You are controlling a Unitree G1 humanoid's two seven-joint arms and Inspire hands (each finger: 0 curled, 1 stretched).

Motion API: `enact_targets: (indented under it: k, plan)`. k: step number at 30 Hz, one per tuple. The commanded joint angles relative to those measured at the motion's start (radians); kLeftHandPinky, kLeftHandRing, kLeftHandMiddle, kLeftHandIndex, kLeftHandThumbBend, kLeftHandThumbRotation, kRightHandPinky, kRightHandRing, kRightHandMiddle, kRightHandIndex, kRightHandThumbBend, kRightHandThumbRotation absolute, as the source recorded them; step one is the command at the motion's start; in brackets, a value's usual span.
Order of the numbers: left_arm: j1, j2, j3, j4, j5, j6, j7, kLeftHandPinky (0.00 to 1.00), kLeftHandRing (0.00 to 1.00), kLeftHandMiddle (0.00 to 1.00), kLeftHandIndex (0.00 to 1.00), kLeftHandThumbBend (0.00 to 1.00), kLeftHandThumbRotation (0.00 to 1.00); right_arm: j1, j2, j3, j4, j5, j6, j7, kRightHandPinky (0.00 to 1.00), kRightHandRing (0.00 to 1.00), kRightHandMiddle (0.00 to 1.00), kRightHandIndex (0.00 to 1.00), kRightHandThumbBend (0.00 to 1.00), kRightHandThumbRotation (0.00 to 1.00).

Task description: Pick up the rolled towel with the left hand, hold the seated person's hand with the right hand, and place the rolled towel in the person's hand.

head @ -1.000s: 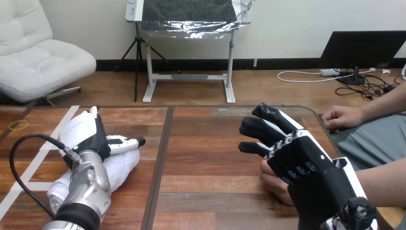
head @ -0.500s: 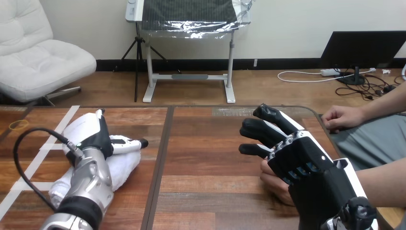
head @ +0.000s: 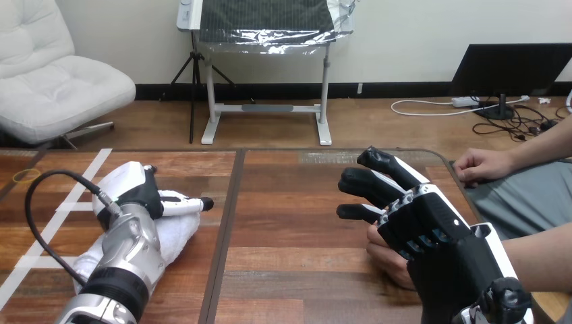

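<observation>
A rolled white towel (head: 177, 233) lies on the left part of the wooden table (head: 290, 202). My left hand (head: 131, 187) rests on top of it, white back upward, covering the roll's far end. On the right, my right hand (head: 425, 229) hovers with its black fingers (head: 367, 183) straight and spread, pointing up and left. The person's hand (head: 386, 256) lies on the table just beneath its palm, mostly hidden; I see no finger curled round it.
The person's other hand (head: 482, 165) rests as a loose fist at the table's far right edge. White tape lines (head: 64, 206) and a small yellow ring (head: 25, 175) mark the table's left side. A dark seam (head: 226, 223) runs down the tabletop.
My left forearm has swung to the right and the hand has rolled further over the towel. The right hand and the person's hands have stayed put.
</observation>
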Motion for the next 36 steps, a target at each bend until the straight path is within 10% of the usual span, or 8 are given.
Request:
enact_targets:
  k: [1,36]
  plan:
    - [-0.043,-0.015,-0.020,-0.098,0.007,0.038,-0.025,0.84,0.88,0.89,0.88,0.97,0.57,-0.030,0.009,-0.009,-0.029,0.013,-0.022,-0.005,0.75,0.83,0.82,0.86,0.98,1.00]
    - [0.064,0.011,-0.092,-0.552,0.104,0.397,-0.182,0.68,0.78,0.81,0.81,0.90,0.60,-0.033,0.013,-0.006,-0.019,0.004,-0.029,-0.012,0.76,0.83,0.83,0.86,0.96,1.00]
